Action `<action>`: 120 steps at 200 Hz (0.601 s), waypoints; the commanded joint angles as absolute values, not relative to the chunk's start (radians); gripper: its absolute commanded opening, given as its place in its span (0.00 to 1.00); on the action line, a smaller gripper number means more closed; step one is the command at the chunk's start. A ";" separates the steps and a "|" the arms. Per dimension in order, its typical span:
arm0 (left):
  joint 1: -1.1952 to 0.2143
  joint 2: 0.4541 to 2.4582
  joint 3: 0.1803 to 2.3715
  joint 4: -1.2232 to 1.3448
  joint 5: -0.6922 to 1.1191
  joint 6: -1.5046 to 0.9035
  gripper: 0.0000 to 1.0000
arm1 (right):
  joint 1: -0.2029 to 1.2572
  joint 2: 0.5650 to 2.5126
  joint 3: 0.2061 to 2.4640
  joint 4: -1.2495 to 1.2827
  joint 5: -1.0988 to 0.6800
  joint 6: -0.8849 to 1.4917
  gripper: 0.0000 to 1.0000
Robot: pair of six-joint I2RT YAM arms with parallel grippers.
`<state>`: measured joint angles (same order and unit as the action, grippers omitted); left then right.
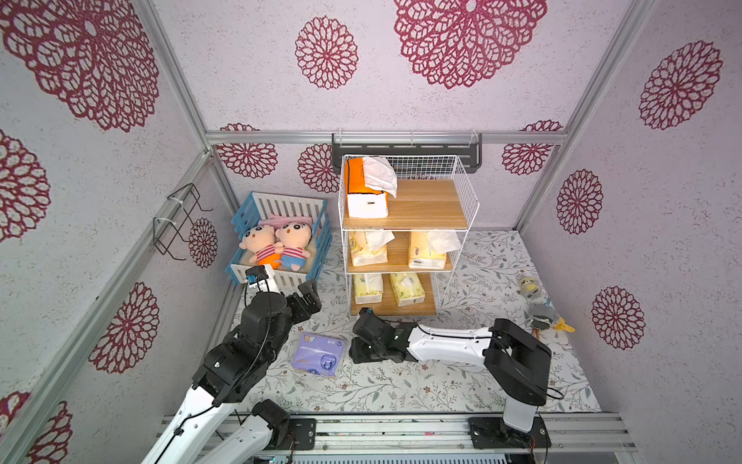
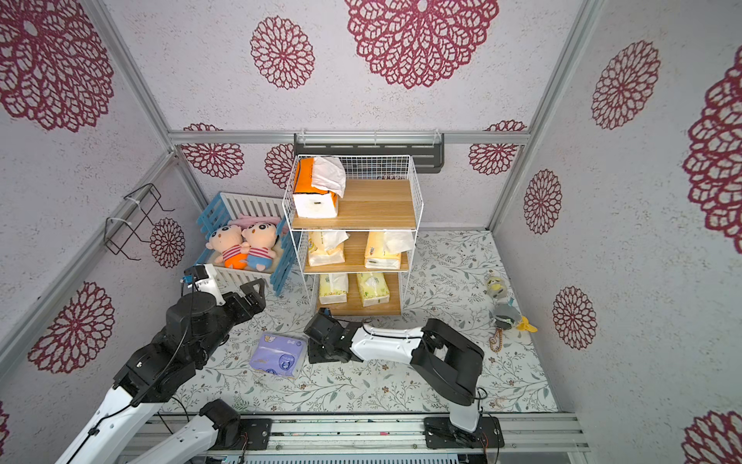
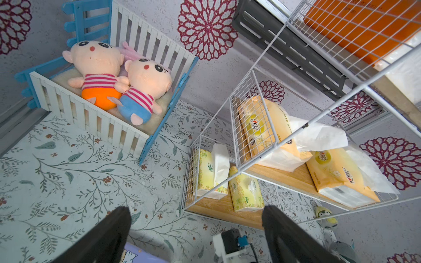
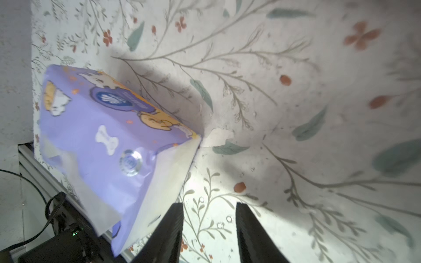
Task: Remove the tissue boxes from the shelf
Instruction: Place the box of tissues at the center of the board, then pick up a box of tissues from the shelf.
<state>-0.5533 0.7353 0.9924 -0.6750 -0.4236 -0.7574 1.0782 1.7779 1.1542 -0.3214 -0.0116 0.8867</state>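
The right claw [image 4: 209, 205], released and empty just right of the lavender pack [image 1: 319, 355] on the counter [image 1: 461, 385], is nearer than the open left claw [image 3: 196, 208] to the bottom packs [image 1: 368, 289] of the shelf [image 1: 405, 207], which lie just beyond it, long axes near-to-far.

Plush dolls [image 1: 277, 247] in crate [image 1: 289, 205], wall rack [image 1: 469, 156] — black

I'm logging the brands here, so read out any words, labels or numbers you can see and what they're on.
No text reads clearly.
Yellow tissue packs: logo and print too small.
Yellow-green tissue packs: green characters, blurred.
Lavender tissue pack: blue badge lettering blurred.
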 commanded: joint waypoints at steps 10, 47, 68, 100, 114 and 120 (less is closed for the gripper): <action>-0.550 0.780 1.018 -0.634 -0.358 -0.726 0.97 | 1.077 1.517 1.110 -0.360 0.154 0.811 0.45; -0.551 0.901 1.059 -0.526 -0.166 -0.721 0.97 | 1.098 1.251 1.088 -0.388 0.254 0.819 0.44; -0.554 0.973 1.076 -0.477 -0.100 -0.740 0.98 | 1.128 1.150 1.150 -0.399 0.299 0.784 0.44; -0.558 1.023 1.098 -0.389 -0.105 -0.743 0.97 | 1.140 1.092 1.298 -0.429 0.371 0.719 0.46; -0.558 1.040 1.116 -0.374 -0.114 -0.733 0.97 | 1.138 1.110 1.398 -0.460 0.424 0.709 0.53; -0.557 1.045 1.122 -0.372 -0.117 -0.729 0.97 | 1.135 1.132 1.453 -0.487 0.443 0.706 0.55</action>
